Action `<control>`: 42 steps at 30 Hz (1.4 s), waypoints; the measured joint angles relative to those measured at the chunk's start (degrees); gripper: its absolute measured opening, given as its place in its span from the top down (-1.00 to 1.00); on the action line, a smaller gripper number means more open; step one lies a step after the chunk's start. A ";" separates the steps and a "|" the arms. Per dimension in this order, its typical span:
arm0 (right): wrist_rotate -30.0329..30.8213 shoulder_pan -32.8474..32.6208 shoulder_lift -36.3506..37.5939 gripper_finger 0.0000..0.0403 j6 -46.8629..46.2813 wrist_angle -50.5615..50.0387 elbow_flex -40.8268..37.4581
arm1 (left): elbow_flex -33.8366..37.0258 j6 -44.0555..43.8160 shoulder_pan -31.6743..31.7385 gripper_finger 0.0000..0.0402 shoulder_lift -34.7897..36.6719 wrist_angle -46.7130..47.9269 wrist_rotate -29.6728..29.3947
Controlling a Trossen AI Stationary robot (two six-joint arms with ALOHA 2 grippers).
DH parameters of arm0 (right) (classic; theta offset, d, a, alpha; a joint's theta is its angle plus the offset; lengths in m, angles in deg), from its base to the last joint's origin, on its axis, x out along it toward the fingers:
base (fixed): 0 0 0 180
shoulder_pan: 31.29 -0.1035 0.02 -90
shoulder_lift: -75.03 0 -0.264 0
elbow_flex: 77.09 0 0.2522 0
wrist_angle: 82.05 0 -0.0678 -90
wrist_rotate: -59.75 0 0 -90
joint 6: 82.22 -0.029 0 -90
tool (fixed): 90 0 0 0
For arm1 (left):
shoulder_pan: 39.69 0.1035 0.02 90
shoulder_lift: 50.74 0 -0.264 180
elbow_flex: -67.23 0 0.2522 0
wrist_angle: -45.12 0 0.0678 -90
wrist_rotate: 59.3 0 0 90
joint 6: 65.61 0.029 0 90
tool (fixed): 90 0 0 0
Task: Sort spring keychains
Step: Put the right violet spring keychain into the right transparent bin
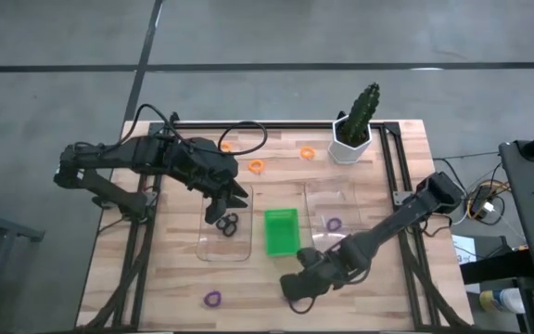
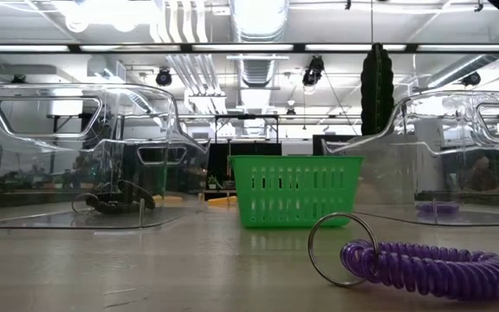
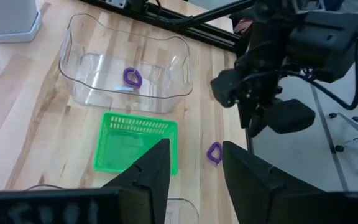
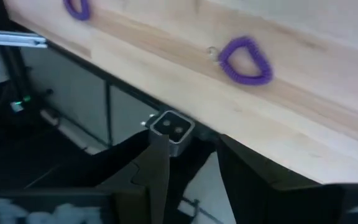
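The spring keychains lie scattered over the worktop [image 1: 174,278]: three orange ones [image 1: 257,166] toward 12 o'clock, three black ones [image 1: 229,224] in the clear tray [image 1: 213,252] at 9 o'clock of the green basket [image 1: 282,231], one purple one [image 1: 334,224] in the clear tray [image 1: 315,190] at its 3 o'clock, and a loose purple one [image 1: 213,299] near the front edge at about 7 o'clock. Another purple coil [image 2: 431,269] lies close to the low camera, its metal ring [image 2: 343,250] leaning up.

Each looks light and springy: a soft plastic coil that probably flexes and may roll or skid when nudged. The best hold is likely across the coil's thick body, not the thin ring.

The left gripper [image 1: 222,211] hangs over the black-keychain tray, fingers [image 3: 151,171] spread and holding nothing. The right gripper [image 1: 297,288] sits low at the front edge, near 6 o'clock; its fingers [image 4: 160,155] stand partly apart and empty, with a purple keychain [image 4: 246,60] just ahead.
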 joint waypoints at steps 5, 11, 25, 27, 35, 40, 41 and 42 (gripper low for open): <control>-0.12 -0.02 -0.02 0.38 -0.90 7.07 -4.12 | 0.02 0.02 0.00 0.31 0.00 0.00 0.00; -1.91 -0.02 -0.02 0.38 -0.79 6.90 -6.31 | 0.02 1.49 0.13 0.31 0.00 0.00 -0.44; -1.89 -2.98 -4.02 0.38 -1.13 6.02 -1.67 | 0.02 2.07 0.13 0.31 -0.02 0.17 -1.53; -1.95 -2.98 -6.17 0.38 -1.04 5.26 0.44 | 0.02 2.05 0.12 0.31 -0.02 0.19 -1.52; -1.44 -1.03 -13.13 0.41 3.34 -8.90 9.86 | 0.07 2.14 0.13 0.31 -0.02 0.26 -1.53; -2.11 0.07 -18.93 0.42 5.24 -10.72 13.57 | 0.09 2.16 0.13 0.31 -0.02 0.62 -1.51; -2.11 0.15 -20.14 0.42 5.62 -10.57 14.72 | 0.09 2.16 0.13 0.31 -0.02 0.94 -1.51; -2.16 0.15 -21.28 0.42 5.91 -10.92 15.87 | 0.09 2.16 0.13 0.31 -0.02 1.22 -1.51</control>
